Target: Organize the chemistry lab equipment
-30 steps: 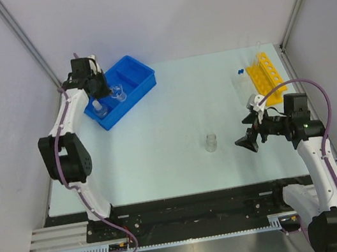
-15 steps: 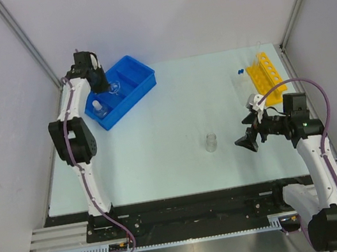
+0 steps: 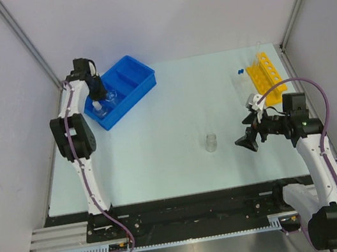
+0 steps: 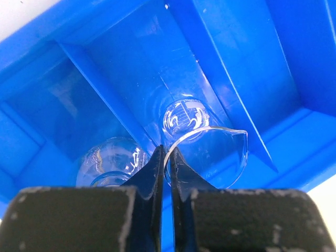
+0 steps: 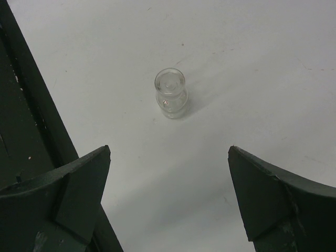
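From above, the left fingers (image 3: 100,91) dip into the blue divided tray (image 3: 140,74), while the small glass vial (image 3: 211,142) stands on the counter (image 3: 166,113) well to the tray's right, the right fingers (image 3: 247,142) just beyond it. The left wrist view shows those fingers clenched on the rim of the small clear beaker (image 4: 207,152), a pinch on the thin wall that likely lets it be lowered into a tray compartment, across a divider from another glass vessel (image 4: 110,157). In the right wrist view the fingers gape, empty, lined up on the upright vial, seemingly ready to take it.
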Tool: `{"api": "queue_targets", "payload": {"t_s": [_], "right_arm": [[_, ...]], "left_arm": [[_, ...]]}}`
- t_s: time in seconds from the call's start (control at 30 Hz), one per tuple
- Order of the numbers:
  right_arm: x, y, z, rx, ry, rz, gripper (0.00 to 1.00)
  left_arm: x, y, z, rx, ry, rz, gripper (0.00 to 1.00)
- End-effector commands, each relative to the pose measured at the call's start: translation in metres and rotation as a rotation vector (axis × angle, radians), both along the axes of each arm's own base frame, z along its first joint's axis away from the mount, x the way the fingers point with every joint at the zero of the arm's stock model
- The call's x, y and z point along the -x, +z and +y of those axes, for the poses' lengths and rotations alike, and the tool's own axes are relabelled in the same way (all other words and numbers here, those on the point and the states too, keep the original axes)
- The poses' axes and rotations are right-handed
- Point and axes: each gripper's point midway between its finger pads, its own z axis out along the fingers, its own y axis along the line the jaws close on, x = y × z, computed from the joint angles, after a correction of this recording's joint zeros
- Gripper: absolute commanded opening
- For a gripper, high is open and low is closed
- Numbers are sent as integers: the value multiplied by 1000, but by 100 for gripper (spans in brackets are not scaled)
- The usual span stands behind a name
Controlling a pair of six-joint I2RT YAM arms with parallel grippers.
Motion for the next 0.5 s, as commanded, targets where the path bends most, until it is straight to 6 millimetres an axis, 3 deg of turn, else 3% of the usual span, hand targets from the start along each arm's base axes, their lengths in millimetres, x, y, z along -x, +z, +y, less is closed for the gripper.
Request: {"api": "queue_targets", "payload": {"t_s": [0.0, 0.3, 0.47], "right_arm": [[-2, 1, 1, 0, 1, -10, 100], [-3, 1, 0, 3, -1, -13, 100], [-3, 1, -1, 6, -5, -12, 100]], "left_arm": [[-6, 12, 0, -11, -16, -25, 10], [-4, 17, -1, -14, -25, -24, 32], [-5, 42, -2, -6, -30, -67, 39]]}}
